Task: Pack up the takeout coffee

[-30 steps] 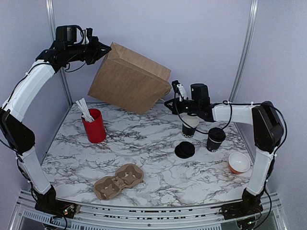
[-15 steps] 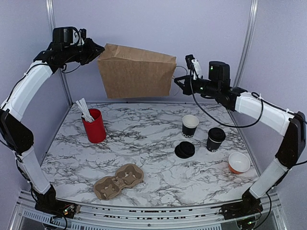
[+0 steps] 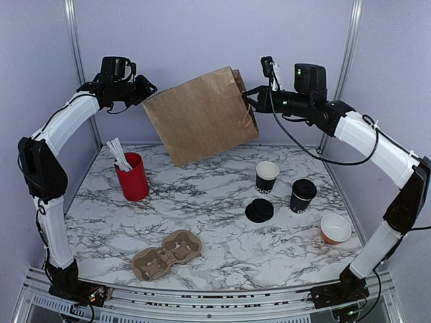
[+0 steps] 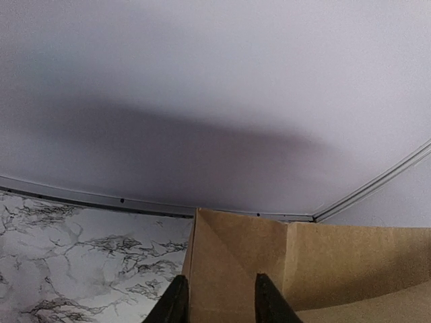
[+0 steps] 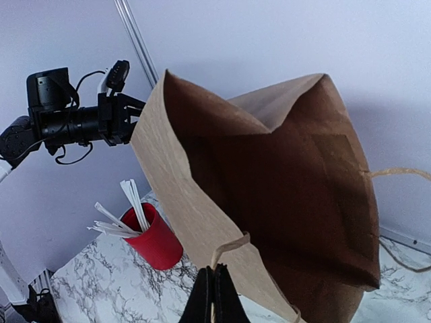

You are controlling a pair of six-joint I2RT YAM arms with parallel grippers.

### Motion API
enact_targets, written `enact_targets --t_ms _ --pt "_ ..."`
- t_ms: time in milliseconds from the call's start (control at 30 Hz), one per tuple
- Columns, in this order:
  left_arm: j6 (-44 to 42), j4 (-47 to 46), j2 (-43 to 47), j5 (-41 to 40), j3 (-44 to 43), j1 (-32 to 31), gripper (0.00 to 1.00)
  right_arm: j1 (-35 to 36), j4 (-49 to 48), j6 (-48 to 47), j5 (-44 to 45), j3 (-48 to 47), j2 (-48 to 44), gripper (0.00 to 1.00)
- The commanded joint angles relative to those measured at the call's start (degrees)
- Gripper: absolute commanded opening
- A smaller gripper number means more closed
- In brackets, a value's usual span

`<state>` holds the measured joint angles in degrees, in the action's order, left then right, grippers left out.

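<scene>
A brown paper bag [image 3: 202, 114] hangs tilted in the air above a marbled tabletop [image 3: 215, 202], stretched between two robot arms. The right jaws are closed on a twine handle at the bag's right end. That wrist's view looks straight into the bag's dark, open mouth. The left jaws sit at the bag's upper left corner, parted, with one finger [image 4: 174, 306] on each side of a folded edge. They look too loose to be pinching it, though that is a judgement.

The takeout coffee [image 3: 302, 196], a small black cup with its black lid on, stands upright on the tabletop. It is below the bag and off to the bag's right, well apart from the bag and from both jaws. Its long axis is vertical. A matching lidless cup [image 3: 267, 177] stands below the bag's right end, and a loose black lid [image 3: 258, 210] lies lower on that same side.

The coffee lies down and to the right of the right jaws. It is far nearer the right arm [image 3: 367, 138] than the left arm [image 3: 67, 128]. The bag's mouth opens toward the bag's right end rather than upward. The bag probably needs standing on the tabletop before the cup can go in upright.
</scene>
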<state>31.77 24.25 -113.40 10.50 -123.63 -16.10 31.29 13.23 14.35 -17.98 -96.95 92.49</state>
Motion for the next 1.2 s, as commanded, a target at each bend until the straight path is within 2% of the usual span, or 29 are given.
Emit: enact_targets --t_ms 0,100,267,433,567,933,1167 --pt "-1.80 -0.92 -1.62 -1.80 -3.72 1.19 0.38 1.09 1.53 4.61 -1.45 -2.66 1.73 0.00" --pt "-3.03 -0.89 -2.90 -2.40 -4.68 1.34 0.47 1.64 0.94 6.10 -1.70 -3.24 2.24 0.00" --pt "-4.93 -0.93 -4.72 -2.99 -6.46 1.51 0.70 1.80 -0.97 9.36 -3.01 -3.22 3.18 0.00" --pt "-4.88 -0.98 -2.97 -1.32 -5.43 1.30 0.81 2.69 -2.34 12.04 -2.74 -3.71 4.20 0.00" --pt "-4.56 -1.32 0.96 0.49 -0.80 0.61 0.82 3.75 -3.44 13.40 -1.27 -4.24 4.80 0.00" --pt "-0.26 -8.54 19.70 2.92 20.76 -2.61 0.82 5.55 -3.78 13.10 4.27 -9.40 8.75 0.00" --pt "-0.87 -11.21 27.92 1.94 29.42 -10.23 0.79 6.84 -0.64 12.55 10.27 -15.34 12.30 0.00"
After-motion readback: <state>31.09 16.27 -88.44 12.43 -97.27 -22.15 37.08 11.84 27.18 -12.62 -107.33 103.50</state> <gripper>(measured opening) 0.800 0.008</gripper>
